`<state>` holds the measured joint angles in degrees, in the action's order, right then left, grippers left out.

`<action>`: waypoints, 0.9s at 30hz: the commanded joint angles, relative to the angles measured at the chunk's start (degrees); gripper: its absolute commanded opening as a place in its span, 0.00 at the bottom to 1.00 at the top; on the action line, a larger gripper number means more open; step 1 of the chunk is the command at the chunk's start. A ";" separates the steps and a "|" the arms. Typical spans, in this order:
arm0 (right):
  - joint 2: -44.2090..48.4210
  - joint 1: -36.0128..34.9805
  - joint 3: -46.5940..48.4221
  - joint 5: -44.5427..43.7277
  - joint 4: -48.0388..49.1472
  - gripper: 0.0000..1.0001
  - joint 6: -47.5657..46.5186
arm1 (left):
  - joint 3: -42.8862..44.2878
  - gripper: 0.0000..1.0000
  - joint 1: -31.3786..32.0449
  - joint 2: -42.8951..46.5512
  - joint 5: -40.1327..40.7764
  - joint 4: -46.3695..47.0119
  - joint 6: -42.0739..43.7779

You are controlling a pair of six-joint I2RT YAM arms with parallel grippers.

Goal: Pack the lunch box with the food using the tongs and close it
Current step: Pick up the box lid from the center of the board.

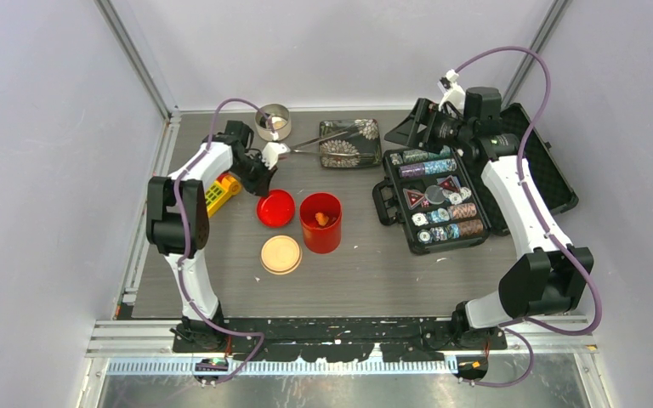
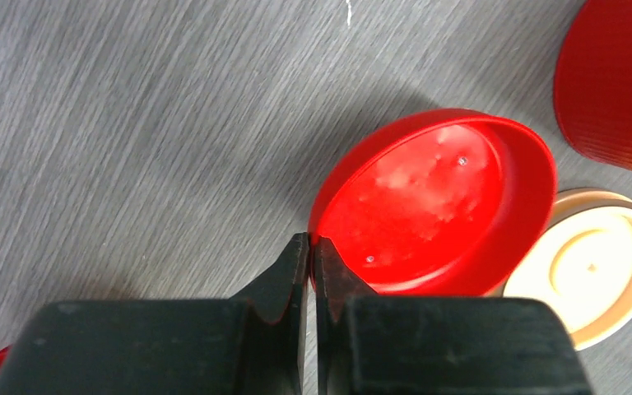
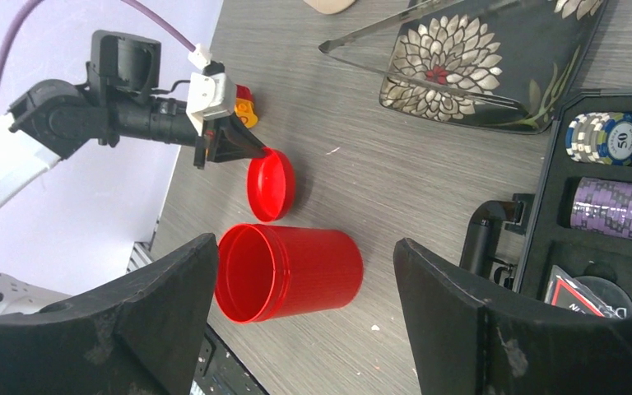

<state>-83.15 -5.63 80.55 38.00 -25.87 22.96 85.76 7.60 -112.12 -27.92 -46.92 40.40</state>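
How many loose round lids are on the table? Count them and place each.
2. The red lid sits inside-up just left of the red canister; the beige disc lid lies flat beside both, nearer the robot. None seems hidden.

Red canister cut by top-rt edge, L wrist view; orange bit inside, prob food, too small.

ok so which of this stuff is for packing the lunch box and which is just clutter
For the job: red canister, red lid, cream tub, beige lid, tongs, orange food piece.
Lying about: poker chip case, floral tray, yellow toy block.
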 commanded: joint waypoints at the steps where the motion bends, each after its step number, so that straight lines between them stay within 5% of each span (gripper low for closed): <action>1: 0.97 -0.29 -0.27 0.21 5.68 0.82 2.79 | -1.30 0.03 0.14 3.17 1.88 3.34 -1.92; 13: 2.10 -0.77 -1.40 1.22 7.90 0.82 3.95 | 5.85 0.00 -1.94 8.43 -2.39 -4.91 -8.16; 21: 1.44 -0.80 -0.06 1.71 10.45 0.82 8.49 | 4.02 0.00 -2.34 21.89 -3.61 4.87 -6.71; 27: -0.84 -0.87 2.88 3.02 16.12 0.83 18.94 | 2.30 0.00 3.05 30.83 3.17 12.29 0.16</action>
<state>-83.44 -6.07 79.35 39.31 -16.95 34.57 89.12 6.92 -87.26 -27.49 -43.00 35.38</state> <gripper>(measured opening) 0.824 0.017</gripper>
